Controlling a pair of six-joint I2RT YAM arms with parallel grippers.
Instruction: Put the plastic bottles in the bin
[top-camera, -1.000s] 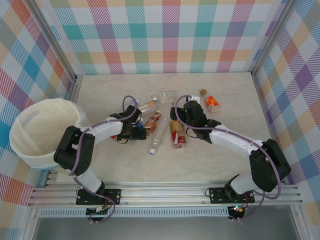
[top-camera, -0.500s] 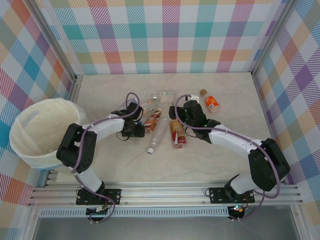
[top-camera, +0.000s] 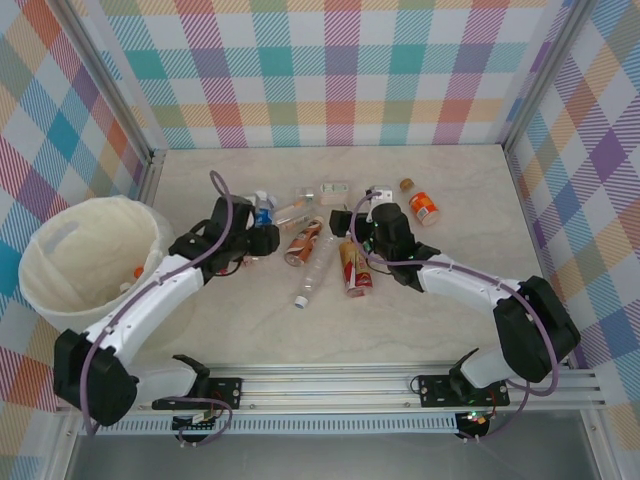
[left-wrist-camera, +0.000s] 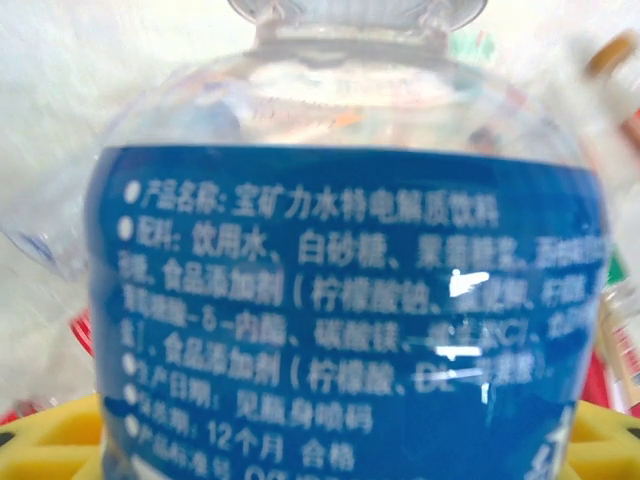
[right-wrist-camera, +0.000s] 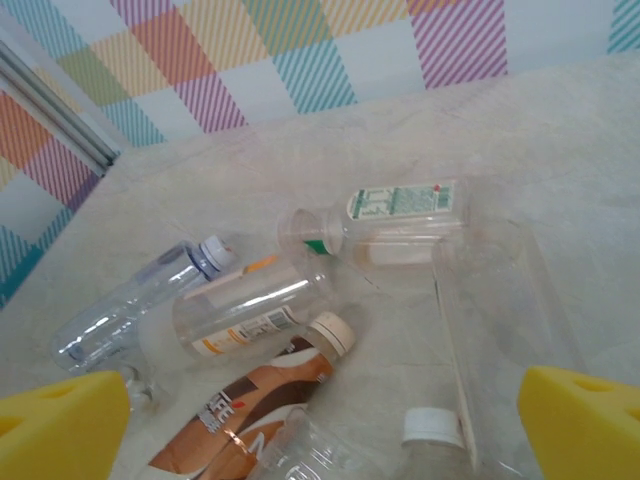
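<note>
- bin (top-camera: 60, 315): far left of the worktop (top-camera: 450, 170), white bag liner. There is a small orange item inside by the right wall; can't tell what it is.
- left end effector (top-camera: 256, 237): just right of the bin, clenched on the blue-label bottle (top-camera: 262, 208). In the left wrist view the label sits between the yellow pads (left-wrist-camera: 40, 440), with the neck pointing away from the camera. The bottle is clear of the worktop.
- centre pile, all lying down: brown-label bottle (top-camera: 303, 240), clear bottle (top-camera: 310, 275) in front of it, and red-label bottle (top-camera: 352, 265) just to the right. The white-label bottle (top-camera: 335, 188) is further back.
- right end effector (top-camera: 358, 240): over the right side of the pile, released and grasping nothing. In the right wrist view the pads are spread wide, with the brown-label bottle and a white-capped bottle (right-wrist-camera: 428, 430) low between them.
- orange bottle (top-camera: 425, 208): right of the pile, apart from it, on the worktop.
</note>
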